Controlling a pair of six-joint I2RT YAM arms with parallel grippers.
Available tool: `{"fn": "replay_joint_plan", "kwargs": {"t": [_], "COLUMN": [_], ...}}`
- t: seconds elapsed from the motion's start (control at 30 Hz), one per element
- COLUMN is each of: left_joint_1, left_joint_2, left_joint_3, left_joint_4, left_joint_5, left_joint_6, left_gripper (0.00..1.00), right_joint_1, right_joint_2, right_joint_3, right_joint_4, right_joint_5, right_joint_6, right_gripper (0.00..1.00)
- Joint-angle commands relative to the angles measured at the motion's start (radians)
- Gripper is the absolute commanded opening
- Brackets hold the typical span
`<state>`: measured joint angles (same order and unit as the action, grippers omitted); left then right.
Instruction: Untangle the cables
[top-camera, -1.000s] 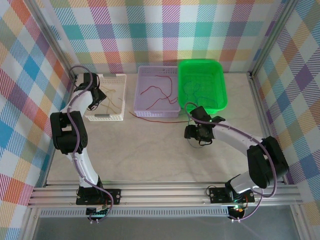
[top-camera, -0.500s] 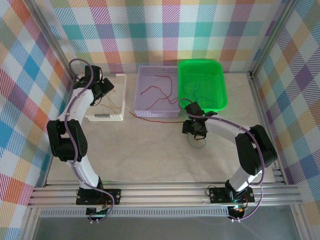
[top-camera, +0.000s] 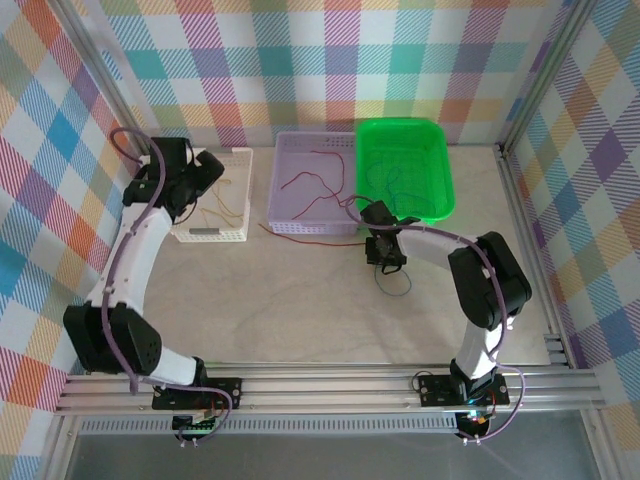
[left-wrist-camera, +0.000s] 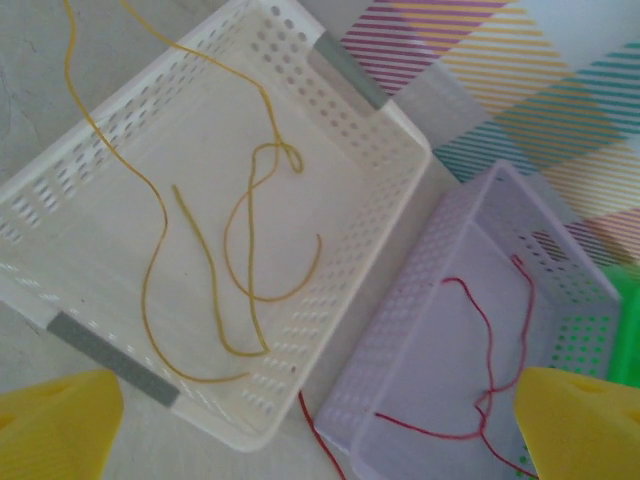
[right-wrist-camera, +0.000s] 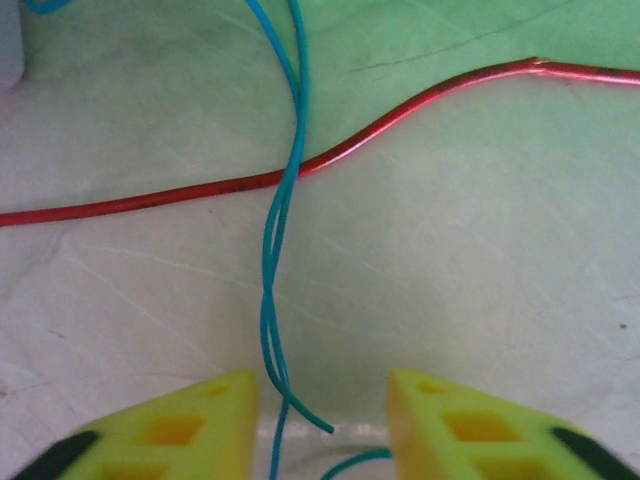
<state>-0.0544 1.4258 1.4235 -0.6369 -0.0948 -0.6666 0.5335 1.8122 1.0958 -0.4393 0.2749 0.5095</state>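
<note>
**Item 1.** Thin, flexible blue cable (right-wrist-camera: 275, 250), one, lying on the pale table (top-camera: 300, 310) just in front of the green tray. Two of its strands twist round each other and cross a thin red cable (right-wrist-camera: 400, 115). This crossing looks like the remaining tangle.

**Item 2.** Red cable, loose on the table: one. More red wire (left-wrist-camera: 480, 330) lies in the lilac basket, apparently already sorted. I cannot tell whether that is one piece or two.

**Item 3.** Thin yellow-orange wires (left-wrist-camera: 150, 260), seemingly two, in the white basket.

**Item 4.** Dark green strands (top-camera: 395, 180) in the green tray; too fine to count.

**Item 5.** Containers, three, in a row at the table's far edge, seemingly one per colour: perforated white plastic basket (left-wrist-camera: 400, 200), perforated lilac plastic basket (left-wrist-camera: 400, 330), translucent green plastic tray (top-camera: 400, 125).

**Item 6.** Right gripper (right-wrist-camera: 322, 400), low over the table. Its yellow fingers are parted with the blue strands between them, not pinched, probably placed to lift blue off red.

**Item 7.** Left gripper (left-wrist-camera: 315, 420), spread wide and holding nothing, hovering above the white basket.
</note>
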Motion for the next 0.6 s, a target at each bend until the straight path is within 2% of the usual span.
{"fn": "replay_joint_plan", "kwargs": {"t": [0.0,0.1,0.2,0.4,0.57], "left_joint_1": [-0.020,-0.029,-0.037,-0.067,-0.083], "left_joint_2": [-0.057,-0.115,-0.170,-0.264,-0.305], "left_joint_3": [-0.067,-0.108,-0.148,-0.215,-0.268], "left_joint_4": [-0.030,-0.038,-0.043,-0.055,-0.063], "left_joint_5": [-0.020,-0.029,-0.037,-0.052,-0.070], "left_joint_6": [-0.016,-0.008,0.001,0.022,0.044], "left_gripper": [1.00,1.00,1.00,1.00,1.00], "right_joint_1": [-0.001,-0.001,-0.001,0.000,0.011], "right_joint_2": [0.026,0.028,0.019,-0.058,-0.275], "right_joint_3": [0.032,0.024,0.009,-0.038,-0.124], "right_joint_4": [0.022,0.025,0.038,0.033,-0.005], "right_joint_5": [-0.014,-0.014,-0.025,-0.058,-0.104], "right_joint_6": [-0.007,-0.014,-0.030,-0.028,-0.014], "right_gripper": [0.29,0.19,0.01,0.00,0.00]}}
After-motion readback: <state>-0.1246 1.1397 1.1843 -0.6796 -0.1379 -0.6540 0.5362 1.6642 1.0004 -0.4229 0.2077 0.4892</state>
